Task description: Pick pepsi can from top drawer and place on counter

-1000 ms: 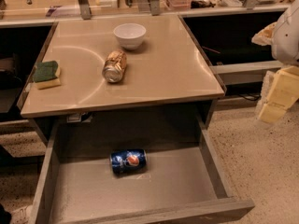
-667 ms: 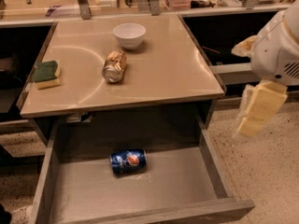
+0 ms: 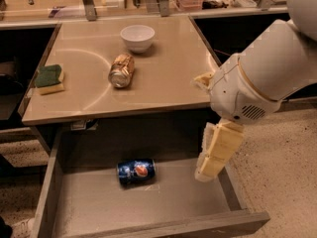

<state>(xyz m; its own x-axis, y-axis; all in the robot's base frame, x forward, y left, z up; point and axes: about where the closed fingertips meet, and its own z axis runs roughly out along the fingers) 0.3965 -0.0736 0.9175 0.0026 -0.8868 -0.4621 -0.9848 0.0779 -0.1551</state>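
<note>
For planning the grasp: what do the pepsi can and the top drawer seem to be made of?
The pepsi can looks like metal: glossy blue printed surface. The top drawer seems grey painted wood, matte, with thick walls. The pincer hangs over the drawer's right side.

A dark-blue pepsi can (image 3: 135,171) lies on its side on the grey floor of the open top drawer (image 3: 148,207), below the glossy beige counter (image 3: 168,78). The gripper (image 3: 208,167) hangs over the drawer's right side.

High view, angled down over counter (image 3: 163,78), top drawer (image 3: 163,205), gripper (image 3: 210,163) right
</note>
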